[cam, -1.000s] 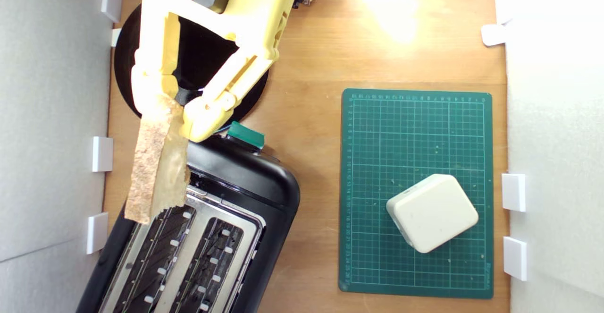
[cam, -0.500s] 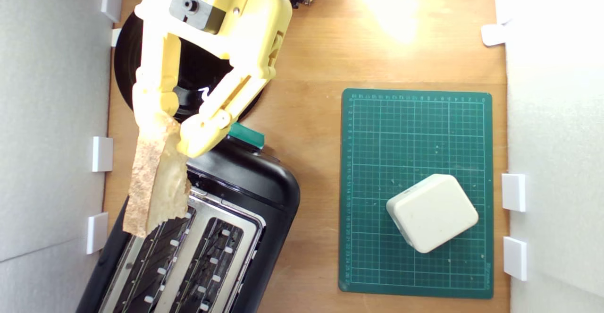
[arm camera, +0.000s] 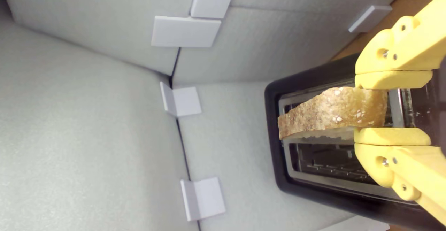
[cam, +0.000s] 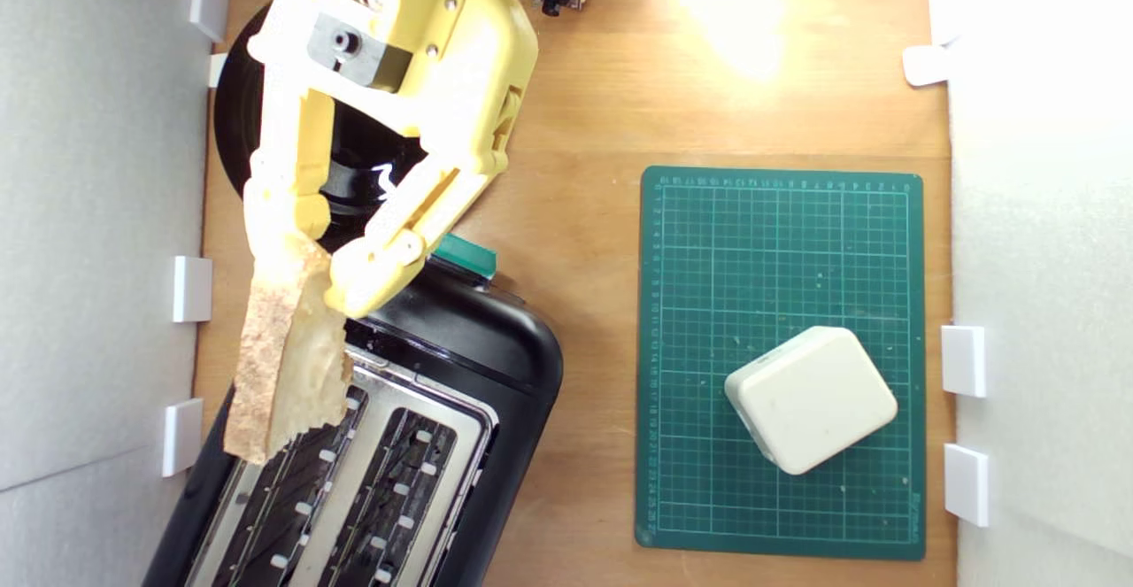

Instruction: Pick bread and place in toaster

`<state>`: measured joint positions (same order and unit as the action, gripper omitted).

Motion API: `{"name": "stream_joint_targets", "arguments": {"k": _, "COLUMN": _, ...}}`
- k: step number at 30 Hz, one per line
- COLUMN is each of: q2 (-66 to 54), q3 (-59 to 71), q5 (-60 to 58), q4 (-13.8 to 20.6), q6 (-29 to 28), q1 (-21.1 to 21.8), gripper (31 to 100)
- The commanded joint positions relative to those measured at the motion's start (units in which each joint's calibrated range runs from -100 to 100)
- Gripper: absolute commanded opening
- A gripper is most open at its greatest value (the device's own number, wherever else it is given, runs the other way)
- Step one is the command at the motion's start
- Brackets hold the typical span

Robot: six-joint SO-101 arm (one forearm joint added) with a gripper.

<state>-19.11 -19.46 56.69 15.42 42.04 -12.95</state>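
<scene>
Step in hand: carry done, bread (cam: 281, 348) now being lined up over the toaster (cam: 460, 366); not yet in a slot.

Gripper (cam: 314, 264) w/ jaws clamped on the bread's upper end, one pad each side of the slice, crust side showing in the wrist view (arm camera: 334, 114). Slice hangs edge-on from the jaws, free end pointing toward 6–7 o'clock in the exterior view.

Toaster sits at 7 o'clock on the bench (cam: 575, 109), skewed so its two slots run approx. 1-to-7 o'clock. Green lever knob (cam: 462, 253) at the toaster's 12 o'clock end, just beside the jaws. Bread overlaps the slot nearer the exterior view's left; lower tip looks to hang past the silver top plate's (cam: 381, 392) outer edge, toward the black body. Whether it touches metal: can't tell.

Round black plate (cam: 372, 140) behind the arm at 11 o'clock. Green cutting mat (cam: 779, 242) at 3 o'clock carries a rounded white block (cam: 810, 399), well apart from the action.

Next move, my read: nudge the slice toward 3 o'clock so it sits square over the slot, match its yaw to the slot line, then lower and release. Risk: tip catching the plate rim, bread tilting in the grip.
</scene>
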Motion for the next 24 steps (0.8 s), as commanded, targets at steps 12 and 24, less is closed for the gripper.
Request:
{"name": "stream_joint_targets", "arguments": {"k": 12, "q2": 0.7, "q3": -3.5, "q5": -2.9, "q4": 0.5, "q6": 0.6, "q1": -2.0, "gripper": 55.6}}
{"name": "stream_joint_targets", "arguments": {"k": 24, "q2": 3.1, "q3": -3.5, "q5": -4.9, "q4": 0.5, "q6": 0.6, "q1": -2.4, "gripper": 55.6}}
